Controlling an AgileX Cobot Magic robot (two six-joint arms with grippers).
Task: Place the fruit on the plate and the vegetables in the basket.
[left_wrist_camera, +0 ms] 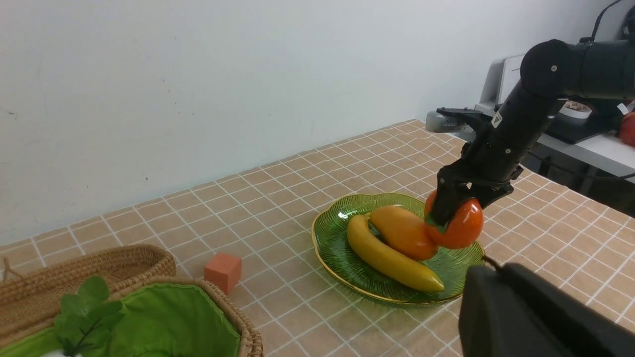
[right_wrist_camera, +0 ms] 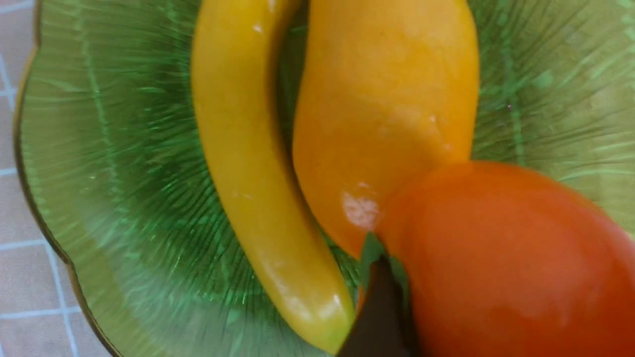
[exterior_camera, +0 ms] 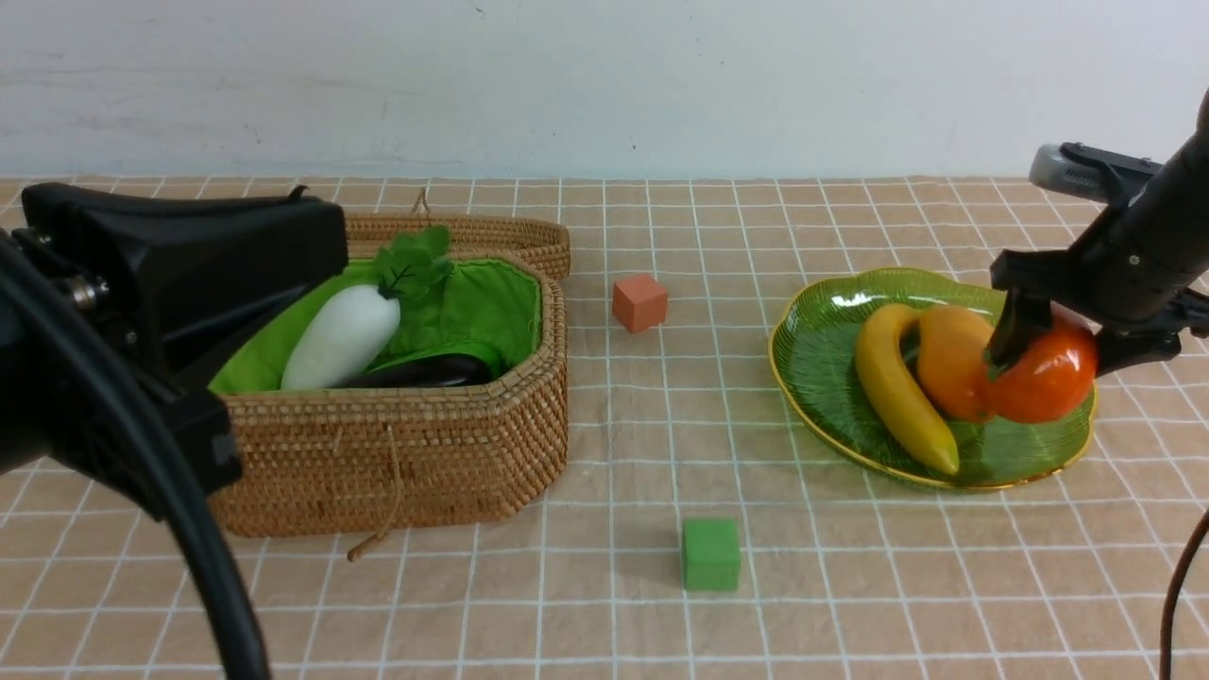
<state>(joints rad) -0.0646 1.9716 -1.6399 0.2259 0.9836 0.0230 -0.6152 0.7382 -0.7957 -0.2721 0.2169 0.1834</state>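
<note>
Right gripper [exterior_camera: 1063, 351] angled down astride persimmon [exterior_camera: 1044, 373]

No readable text, label, brand, number or sign appears on anything in these three views.

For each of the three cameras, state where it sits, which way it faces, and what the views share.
Front: between the arms, facing the wall; basket, plate, both arms.
Left wrist: on the left arm above the basket, facing the plate; right gripper around the persimmon.
Right wrist: above the plate, facing down; one fingertip.
Shared: banana, mango.
</note>
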